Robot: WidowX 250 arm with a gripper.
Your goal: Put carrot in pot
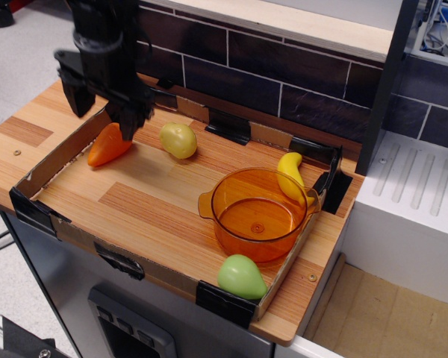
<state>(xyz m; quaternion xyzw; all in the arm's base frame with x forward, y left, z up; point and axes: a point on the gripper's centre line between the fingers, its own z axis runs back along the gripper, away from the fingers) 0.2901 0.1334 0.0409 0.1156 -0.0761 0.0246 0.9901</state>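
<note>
your gripper [103,106] hangs over the far left corner of the tray [31,179], jaws spread wide and holding nothing; one finger [125,123] sits just above the carrot [107,145], the other outside the cardboard wall. you see the carrot lying on the wood near the left wall, well apart from the pot [257,214], which stands at the tray's right side. a yellow fruit [178,140] rests just right of the carrot; a banana toy [290,174] leans behind the pot, a green pear [241,277] in front.
</note>
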